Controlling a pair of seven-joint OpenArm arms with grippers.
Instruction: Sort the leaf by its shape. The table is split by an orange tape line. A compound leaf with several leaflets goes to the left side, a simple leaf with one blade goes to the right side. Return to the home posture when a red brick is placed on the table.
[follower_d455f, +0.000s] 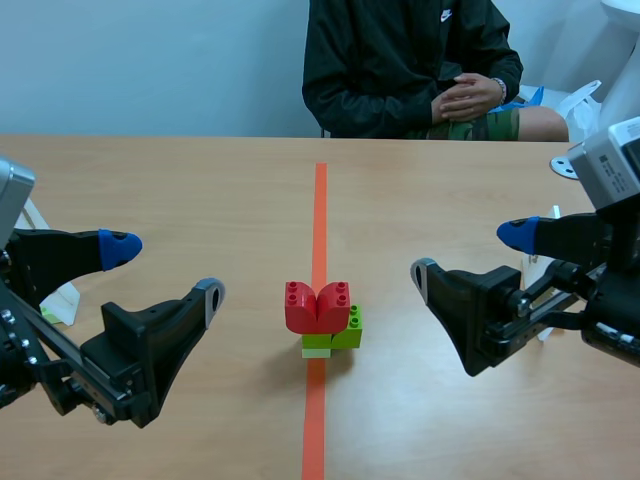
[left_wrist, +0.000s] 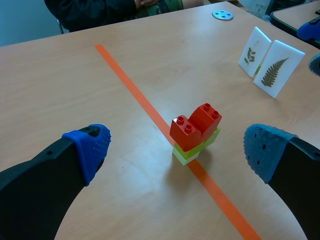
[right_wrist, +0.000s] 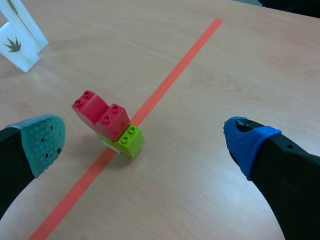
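- Step in hand, as we judge it: the red brick (follower_d455f: 318, 305) stands on the table (follower_d455f: 180, 190), so the task now calls for the home posture, not for more sorting. We cannot tell whether the arms are already at home.
- Position of the brick: it sits on top of green bricks (follower_d455f: 345, 332). The stack rests directly on the orange tape line (follower_d455f: 320, 200), about midway between the left and right edges and nearer the robot's edge than the far one.
- Left gripper (follower_d455f: 165, 272): fingers spread wide, nothing between them. It hangs over the left half of the table, apart from the stack.
- Right gripper (follower_d455f: 470, 253): likewise spread and empty, over the right half, apart from the stack.
- We draw each arm back on its own side, toward the near edge. We do not cross the tape line or pass over the stack, which looks light and easy to topple.
- We mind the leaf cards. A fern card (left_wrist: 276, 68) and a second card (left_wrist: 254, 50) stand toward the right edge, near the right arm. A third card (right_wrist: 19, 42) stands toward the left edge. All stand upright on narrow bases, so a brush from a finger would likely knock them over.
- We leave the fingers apart; closing them serves no purpose here.
- A person (follower_d455f: 410, 70) sits beyond the far edge, hands off the table.
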